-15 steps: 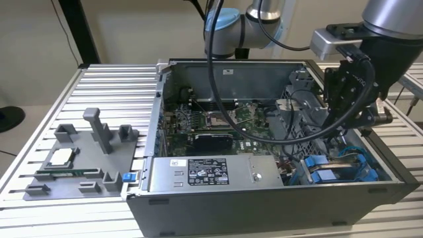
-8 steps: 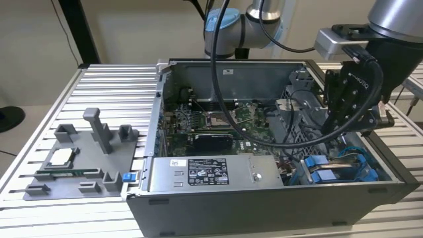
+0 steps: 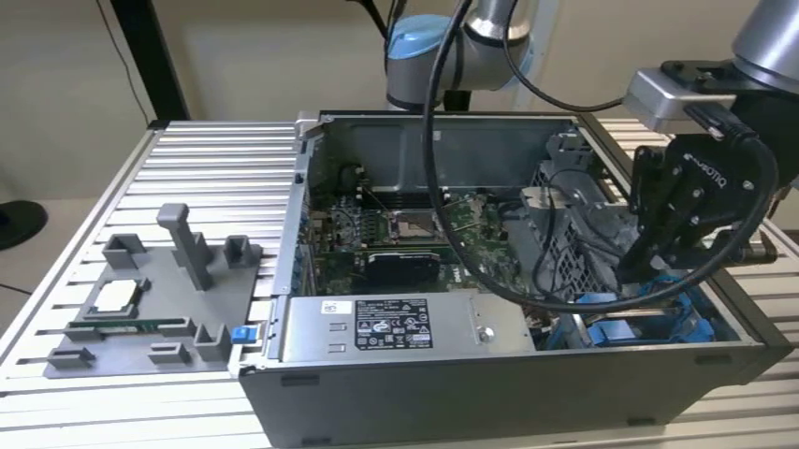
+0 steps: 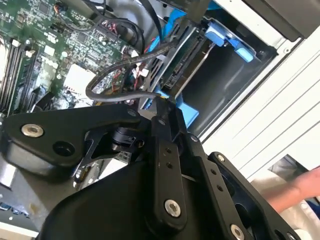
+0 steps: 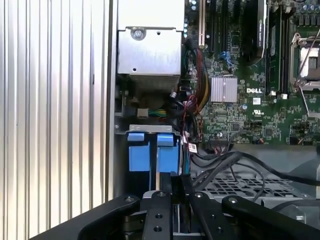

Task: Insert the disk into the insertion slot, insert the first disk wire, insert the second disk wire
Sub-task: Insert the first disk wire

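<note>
The gripper [image 4: 162, 102], jaws pressed together, seems to pinch a black wire [image 4: 125, 93] whose end its tips hide, just beside the disk [image 4: 189, 62], slotted into the case [image 3: 500, 393], largely hidden.

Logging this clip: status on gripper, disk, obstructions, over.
Gripper low inside the case, right at the disk. Disk in blue carrier, standing in its bay. Black cables looped close beside the gripper.
</note>
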Robot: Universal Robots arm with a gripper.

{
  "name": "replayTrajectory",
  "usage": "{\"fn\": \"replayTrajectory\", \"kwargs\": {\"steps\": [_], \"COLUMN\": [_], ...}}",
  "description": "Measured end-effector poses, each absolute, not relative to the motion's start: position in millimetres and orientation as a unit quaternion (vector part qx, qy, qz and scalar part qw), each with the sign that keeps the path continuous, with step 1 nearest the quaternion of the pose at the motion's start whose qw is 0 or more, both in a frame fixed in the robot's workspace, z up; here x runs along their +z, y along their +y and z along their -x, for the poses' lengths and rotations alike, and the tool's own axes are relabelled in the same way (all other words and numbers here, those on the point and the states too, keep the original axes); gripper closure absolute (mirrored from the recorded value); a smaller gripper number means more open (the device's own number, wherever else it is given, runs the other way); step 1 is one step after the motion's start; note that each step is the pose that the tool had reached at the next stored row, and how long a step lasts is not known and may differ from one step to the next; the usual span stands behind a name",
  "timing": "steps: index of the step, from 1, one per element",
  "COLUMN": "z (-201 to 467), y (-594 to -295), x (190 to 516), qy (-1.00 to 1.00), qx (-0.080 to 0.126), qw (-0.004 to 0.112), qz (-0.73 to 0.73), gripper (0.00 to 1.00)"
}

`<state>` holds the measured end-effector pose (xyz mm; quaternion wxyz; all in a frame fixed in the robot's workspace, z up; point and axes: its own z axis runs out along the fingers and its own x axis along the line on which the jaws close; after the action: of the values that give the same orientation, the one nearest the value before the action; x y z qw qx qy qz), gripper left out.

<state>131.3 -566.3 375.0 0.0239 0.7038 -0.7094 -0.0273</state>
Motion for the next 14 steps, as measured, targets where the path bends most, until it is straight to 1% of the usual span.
{"fn": "replayTrajectory", "kwargs": {"steps": [8,14], "z": [-148,-154], "y": [-581,-585], "x": [372,371], "qy": [-0.709,-0.709], "qx": [-0.036,-0.041], "qw": [0.03,0.035], "qz": [-0.704,-0.703], "gripper": [1.0,1.0]}}
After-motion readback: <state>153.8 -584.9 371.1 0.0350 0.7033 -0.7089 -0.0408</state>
